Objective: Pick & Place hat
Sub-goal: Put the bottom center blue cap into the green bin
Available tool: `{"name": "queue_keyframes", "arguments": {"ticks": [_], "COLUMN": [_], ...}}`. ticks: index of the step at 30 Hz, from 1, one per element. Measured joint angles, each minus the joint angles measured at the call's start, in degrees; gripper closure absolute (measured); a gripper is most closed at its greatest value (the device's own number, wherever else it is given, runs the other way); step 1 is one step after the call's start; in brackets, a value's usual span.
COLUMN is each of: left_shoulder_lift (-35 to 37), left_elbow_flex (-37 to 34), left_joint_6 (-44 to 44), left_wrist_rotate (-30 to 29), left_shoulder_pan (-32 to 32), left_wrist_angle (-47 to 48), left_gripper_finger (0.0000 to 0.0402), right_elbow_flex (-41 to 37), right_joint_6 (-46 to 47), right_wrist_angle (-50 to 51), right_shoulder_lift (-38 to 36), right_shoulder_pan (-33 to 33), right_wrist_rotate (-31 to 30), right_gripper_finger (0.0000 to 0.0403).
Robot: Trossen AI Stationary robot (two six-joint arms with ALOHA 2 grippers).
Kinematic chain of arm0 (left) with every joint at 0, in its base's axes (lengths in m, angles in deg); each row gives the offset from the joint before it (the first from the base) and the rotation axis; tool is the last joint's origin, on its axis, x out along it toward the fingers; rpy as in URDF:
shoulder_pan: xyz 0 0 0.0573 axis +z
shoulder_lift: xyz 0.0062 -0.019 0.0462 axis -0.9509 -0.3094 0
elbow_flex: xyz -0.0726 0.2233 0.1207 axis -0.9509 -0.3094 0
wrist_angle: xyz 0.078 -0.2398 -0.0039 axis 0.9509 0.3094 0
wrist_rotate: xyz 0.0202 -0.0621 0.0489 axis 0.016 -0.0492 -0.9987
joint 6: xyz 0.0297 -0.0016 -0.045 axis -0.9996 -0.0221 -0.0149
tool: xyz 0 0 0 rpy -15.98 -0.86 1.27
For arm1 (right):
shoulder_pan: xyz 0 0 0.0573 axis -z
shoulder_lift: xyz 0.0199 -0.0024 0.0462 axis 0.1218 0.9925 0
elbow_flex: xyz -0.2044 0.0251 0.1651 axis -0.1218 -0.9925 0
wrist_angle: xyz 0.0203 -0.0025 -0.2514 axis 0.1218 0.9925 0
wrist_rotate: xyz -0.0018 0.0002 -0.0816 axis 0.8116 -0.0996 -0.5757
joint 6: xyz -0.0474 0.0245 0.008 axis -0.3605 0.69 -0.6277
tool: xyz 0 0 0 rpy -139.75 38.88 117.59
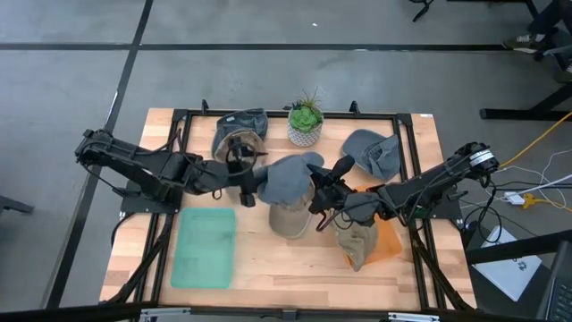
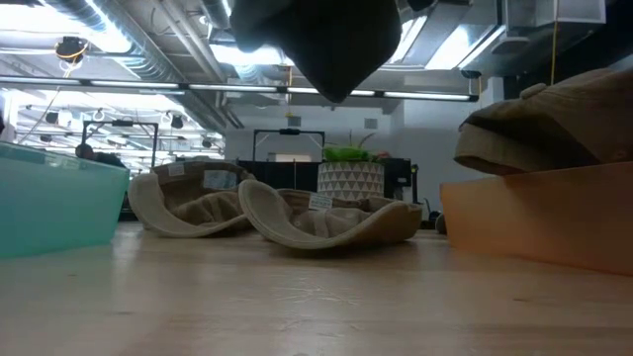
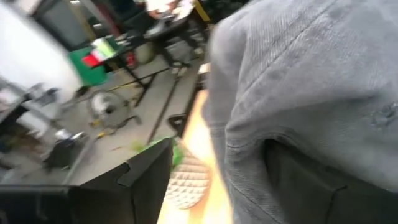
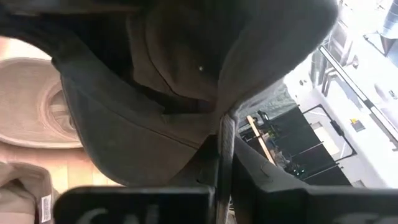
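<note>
A grey hat (image 1: pixel 288 179) hangs in the air over the table's middle; the low view shows it dark at the top (image 2: pixel 326 40). My right gripper (image 1: pixel 315 195) comes at it from the table's right and is shut on it. My left gripper (image 1: pixel 253 185) stands at the hat's left side, fingers wide open; one finger (image 3: pixel 134 183) is clear of the cloth and the other (image 3: pixel 305 186) lies partly under the hat's edge. Below, a beige hat (image 1: pixel 290 219) lies crown down on the wood. My left gripper has one finger under the grey hat's lower edge (image 3: pixel 249 155), and the cloth drapes over it. Nothing is pinched between the two fingers. Whether that finger bears on the cloth I cannot tell. My right gripper pinches a fold of the grey hat's cloth (image 4: pixel 225 115) between its two shut fingers, near the rim on the hat's right side. The fingers reach in about level from the table's right. The hat is lifted clear of the table, and I see into its underside (image 4: pixel 161 93).
A teal tray (image 1: pixel 204 246) lies near left. An orange box (image 1: pixel 389 243) with a tan hat (image 1: pixel 357 243) sits near right. At the back stand a potted plant (image 1: pixel 306 125), another grey hat (image 1: pixel 371 152) and a hat with a tan lining (image 1: pixel 239 134).
</note>
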Motion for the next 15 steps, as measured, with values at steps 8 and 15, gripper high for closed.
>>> {"name": "queue_keyframes", "arguments": {"ticks": [8,15], "left_shoulder_lift": [-0.02,-0.02], "left_elbow_flex": [-0.02,-0.02], "left_joint_6": [-0.03,-1.15], "left_wrist_rotate": [-4.80,-5.13], "left_shoulder_pan": [0.09,0.09], "left_wrist_angle": [-0.61,-0.76], "left_gripper_finger": [0.0295,0.0392], "right_elbow_flex": [0.00,0.00], "right_joint_6": [3.04,6.22], "right_wrist_angle": [0.00,0.04], "right_shoulder_lift": [0.00,0.00], "right_shoulder_pan": [0.16,0.18], "right_wrist_rotate": [-0.01,0.01], "right_gripper_finger": [0.0382,0.0382]}}
